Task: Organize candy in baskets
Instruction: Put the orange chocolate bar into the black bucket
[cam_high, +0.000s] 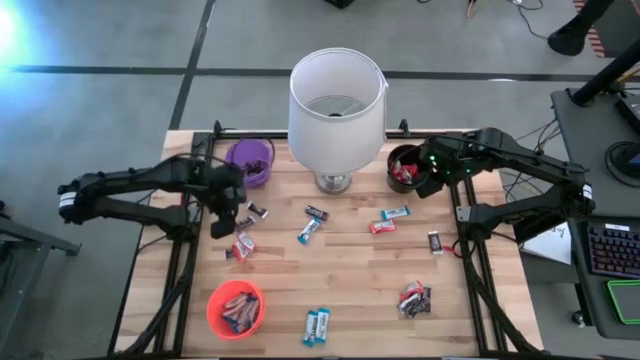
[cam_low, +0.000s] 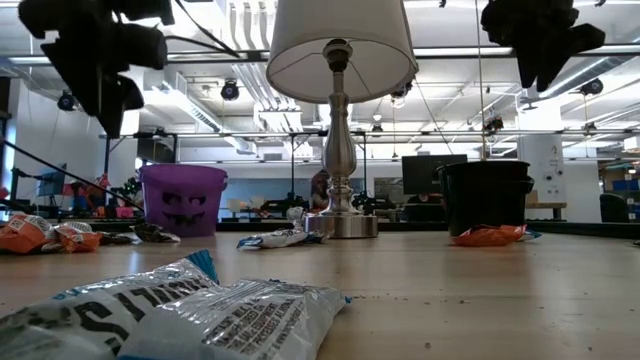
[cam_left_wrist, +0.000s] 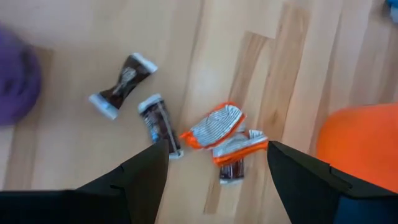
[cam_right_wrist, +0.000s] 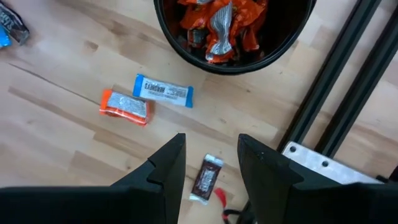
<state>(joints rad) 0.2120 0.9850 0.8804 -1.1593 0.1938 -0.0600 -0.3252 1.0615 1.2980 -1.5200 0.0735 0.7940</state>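
While the left gripper (cam_high: 222, 222) hovers spread and empty over two orange-wrapped and three dark bars (cam_left_wrist: 159, 124) lying at mixed angles between purple basket (cam_high: 249, 160) and orange basket (cam_high: 236, 309), the right gripper (cam_high: 432, 180) hangs parted, empty, beside the black basket (cam_high: 403, 166).

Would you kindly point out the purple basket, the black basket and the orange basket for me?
purple basket (cam_high: 249, 162), high view, on its rim and inside.
black basket (cam_right_wrist: 163, 28), right wrist view, on its dark rim beside the red wrappers.
orange basket (cam_high: 216, 300), high view, on its left rim.
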